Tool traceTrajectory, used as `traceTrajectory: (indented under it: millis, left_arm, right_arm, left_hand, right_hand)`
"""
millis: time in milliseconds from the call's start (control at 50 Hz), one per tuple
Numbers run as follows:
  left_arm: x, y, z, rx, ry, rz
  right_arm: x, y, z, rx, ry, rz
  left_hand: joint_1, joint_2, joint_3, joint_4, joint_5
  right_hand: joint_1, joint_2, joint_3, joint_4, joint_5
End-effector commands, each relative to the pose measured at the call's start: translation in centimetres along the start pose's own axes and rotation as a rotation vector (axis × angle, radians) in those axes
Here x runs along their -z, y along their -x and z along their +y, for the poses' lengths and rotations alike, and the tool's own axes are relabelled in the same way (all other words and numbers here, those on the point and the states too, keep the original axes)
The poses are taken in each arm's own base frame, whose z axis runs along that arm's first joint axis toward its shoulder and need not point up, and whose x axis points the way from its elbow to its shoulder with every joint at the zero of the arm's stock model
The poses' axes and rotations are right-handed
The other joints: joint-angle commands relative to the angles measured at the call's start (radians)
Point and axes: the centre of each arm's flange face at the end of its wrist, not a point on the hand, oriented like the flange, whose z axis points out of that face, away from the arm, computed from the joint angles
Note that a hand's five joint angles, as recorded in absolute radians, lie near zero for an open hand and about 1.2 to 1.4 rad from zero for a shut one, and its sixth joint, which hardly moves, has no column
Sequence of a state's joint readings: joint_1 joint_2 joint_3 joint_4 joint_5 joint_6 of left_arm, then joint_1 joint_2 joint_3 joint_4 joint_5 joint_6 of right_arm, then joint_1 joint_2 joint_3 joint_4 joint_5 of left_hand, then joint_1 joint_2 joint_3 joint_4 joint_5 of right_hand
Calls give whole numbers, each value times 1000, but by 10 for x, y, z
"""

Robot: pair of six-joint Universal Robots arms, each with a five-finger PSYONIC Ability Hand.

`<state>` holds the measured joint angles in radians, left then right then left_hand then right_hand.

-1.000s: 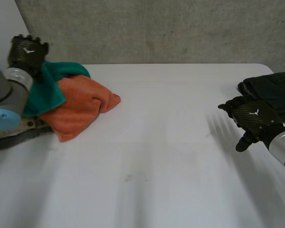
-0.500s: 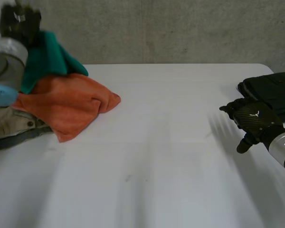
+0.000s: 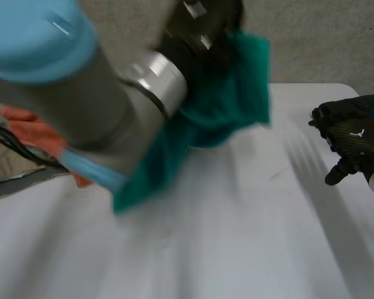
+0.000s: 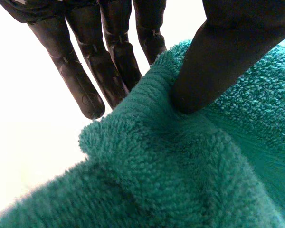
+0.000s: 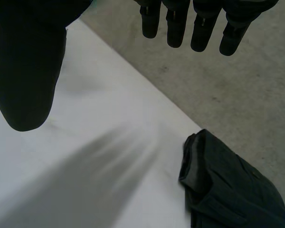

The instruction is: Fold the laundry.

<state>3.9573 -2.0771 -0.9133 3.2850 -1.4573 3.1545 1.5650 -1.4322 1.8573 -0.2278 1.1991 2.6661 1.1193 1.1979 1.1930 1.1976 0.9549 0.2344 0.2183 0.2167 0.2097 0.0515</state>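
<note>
My left hand (image 3: 201,23) is raised high over the table's middle, shut on a green terry towel (image 3: 227,99) that hangs from it down along the left arm. In the left wrist view the thumb (image 4: 218,52) presses an edge of the green towel (image 4: 180,166) against the straight fingers (image 4: 80,80). An orange towel (image 3: 32,128) lies at the table's left, mostly hidden behind the left arm. My right hand (image 3: 355,142) hovers open near the table's right edge, holding nothing; its fingers (image 5: 180,23) are straight.
A dark folded garment (image 5: 228,190) lies at the table's far right corner, just beyond the right hand. The white table (image 3: 237,243) ends at a grey concrete wall (image 3: 324,37). Grey cloth (image 3: 15,180) lies under the orange towel.
The left hand closed on the green towel, lifted it off the orange pile and swung it up and right over the table's middle. The right hand drifted slightly right.
</note>
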Motion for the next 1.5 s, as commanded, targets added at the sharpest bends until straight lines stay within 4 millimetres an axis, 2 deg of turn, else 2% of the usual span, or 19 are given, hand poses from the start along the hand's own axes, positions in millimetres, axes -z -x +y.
traceTrajectory:
  millis: [20,40,120,160,300,400,480,640,780,920,980,1080,1160,1180,1280,1320,1380,1420,1500]
  left_arm:
    - [11,-36,81,63,198,70]
    - [14,-38,92,69,229,73]
    - [16,-33,95,68,246,60]
    - [16,-27,91,53,240,43]
    - [24,48,50,-13,189,-120]
    - [31,89,48,-122,202,-205]
    - [35,128,72,-255,279,-269]
    - [33,205,163,-533,451,-329]
    - [20,226,215,-635,466,-304]
    - [15,243,229,-662,461,-314]
    - [18,257,224,-669,466,-351]
    - [18,288,195,-706,443,-504]
    - [22,335,132,-771,338,-795]
    - [24,353,104,-800,256,-921]
    - [40,391,45,-851,45,-1203]
    - [41,393,42,-855,25,-1214]
    - [40,383,62,-851,92,-1142]
    - [37,367,83,-846,155,-1050]
    - [29,323,114,-822,232,-884]
  right_arm:
    - [-1,-6,-3,-72,-15,13]
    - [-1,-6,-3,-72,-14,12]
    - [0,-5,-2,-76,-9,8]
    - [0,-5,-2,-71,-5,10]
    - [5,4,-5,-65,-3,-25]
    - [25,47,-21,-12,-32,-209]
    - [35,69,-28,20,-48,-282]
    - [36,85,-21,33,-14,-302]
    - [31,86,-8,31,37,-297]
    - [31,85,-5,29,46,-294]
    - [30,82,-4,30,47,-281]
    - [27,78,-5,35,41,-251]
    - [26,78,-7,38,33,-248]
    - [26,78,-7,37,33,-248]
    - [28,82,-8,39,30,-259]
    - [28,82,-7,40,33,-259]
    - [29,83,-7,40,36,-261]
    - [29,83,-7,39,37,-259]
    - [30,82,-8,39,34,-258]
  left_hand:
    - [-72,-151,-146,-151,-83]
    - [-528,-607,-602,-607,-538]
    - [-852,-931,-926,-931,-863]
    - [-879,-958,-953,-958,-889]
    - [-885,-964,-959,-964,-895]
    - [-868,-946,-941,-946,-878]
    - [-862,-940,-935,-940,-872]
    - [-856,-934,-930,-934,-866]
    - [-765,-844,-839,-844,-776]
    - [-296,-375,-370,-374,-306]
    - [276,197,202,198,266]
    - [277,198,203,199,267]
    - [277,198,203,199,267]
    - [277,198,203,199,267]
    - [277,198,203,199,267]
    - [277,198,203,199,267]
    - [-632,-711,-706,-711,-643]
    - [-945,-1023,-1018,-1023,-955]
    - [-945,-1023,-1018,-1023,-955]
  right_hand:
    - [-60,-44,-42,-35,-52]
    - [-60,-44,-42,-35,-52]
    - [-60,-44,-42,-35,-52]
    - [-60,-44,-42,-35,-52]
    - [-60,-44,-42,-35,-52]
    - [-60,-44,-42,-35,-52]
    - [-60,-44,-42,-35,-52]
    - [-60,-44,-42,-35,-52]
    - [-60,-44,-42,-35,-52]
    - [-60,-44,-42,-35,-52]
    - [-60,-44,-42,-35,-52]
    - [-60,-44,-42,-35,-52]
    - [-60,-44,-42,-35,-52]
    - [-60,-44,-42,-35,-52]
    - [-60,-44,-42,-35,-52]
    - [-60,-44,-42,-35,-52]
    - [-60,-44,-42,-35,-52]
    - [-60,-44,-42,-35,-52]
    - [-60,-44,-42,-35,-52]
